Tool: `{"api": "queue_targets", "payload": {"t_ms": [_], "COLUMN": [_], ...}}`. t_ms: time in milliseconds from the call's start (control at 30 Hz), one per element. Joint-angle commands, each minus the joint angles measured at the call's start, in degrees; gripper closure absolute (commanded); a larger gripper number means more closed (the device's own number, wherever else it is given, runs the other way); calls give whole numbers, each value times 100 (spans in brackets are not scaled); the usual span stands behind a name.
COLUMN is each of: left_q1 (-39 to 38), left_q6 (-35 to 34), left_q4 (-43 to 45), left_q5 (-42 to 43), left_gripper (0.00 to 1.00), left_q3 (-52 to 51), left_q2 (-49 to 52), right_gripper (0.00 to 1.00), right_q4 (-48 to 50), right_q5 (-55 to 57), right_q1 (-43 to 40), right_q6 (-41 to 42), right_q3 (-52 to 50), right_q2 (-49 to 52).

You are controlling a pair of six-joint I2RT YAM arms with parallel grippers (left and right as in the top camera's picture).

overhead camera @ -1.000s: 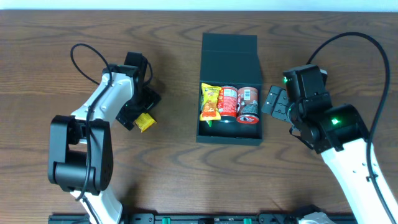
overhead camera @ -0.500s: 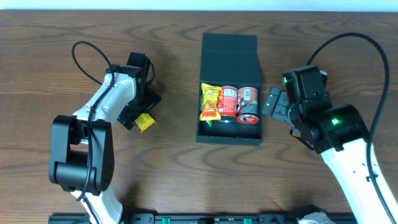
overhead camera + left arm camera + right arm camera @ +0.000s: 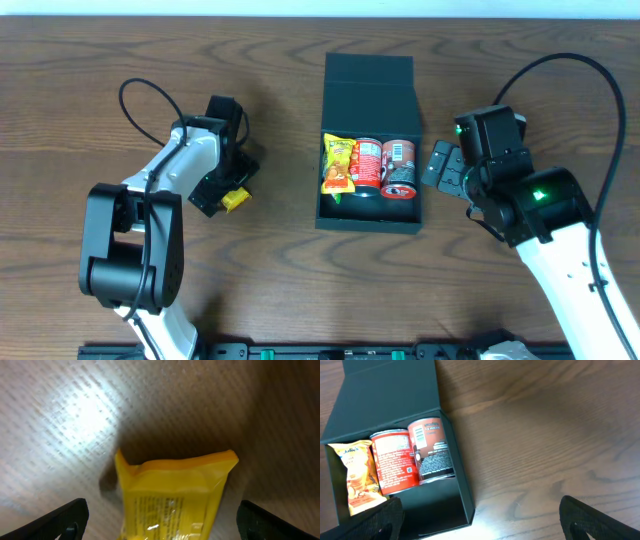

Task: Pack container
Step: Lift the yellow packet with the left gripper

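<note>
The container (image 3: 368, 226) is a dark teal box standing open in mid-table, its flap lid (image 3: 369, 90) laid back. Inside lie an orange snack bag (image 3: 339, 163) and two red cans (image 3: 368, 163) (image 3: 399, 167); the front part is bare. To its left a small yellow packet (image 3: 233, 200) lies on the table. My left gripper (image 3: 225, 186) hangs low over it, open. In the left wrist view the packet (image 3: 172, 495) sits between the spread fingers (image 3: 60, 519), untouched. My right gripper (image 3: 440, 168) is open beside the container's right wall (image 3: 457, 485), holding nothing.
The brown wooden table (image 3: 520, 80) runs wide on all sides. A black cable (image 3: 140, 95) loops off the left arm and another (image 3: 560, 65) arcs over the right arm. A black rail (image 3: 320, 350) lines the front edge.
My left gripper has edged lower and closer over the yellow packet, covering more of it. The right arm and the container's contents have not moved.
</note>
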Motion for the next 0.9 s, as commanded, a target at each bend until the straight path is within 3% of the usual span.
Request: {"api": "queue_targets", "payload": {"t_ms": [0, 300, 467, 867], "left_q1": [0, 0, 0, 0], "left_q6": [-26, -22, 22, 280], "left_q4": [127, 275, 278, 319], "left_q5": [-20, 9, -11, -50], "left_gripper": [5, 1, 30, 49], "left_q3": [-155, -240, -240, -240], "left_q2": [85, 85, 85, 85], "right_gripper": [1, 1, 1, 1], "right_q4": [-7, -28, -28, -26], "right_q5": [129, 129, 129, 131], "right_q1": [-46, -46, -46, -46], "right_q6": [52, 52, 52, 52], "right_q3": [17, 17, 17, 17], "right_q2": [4, 4, 4, 4]}}
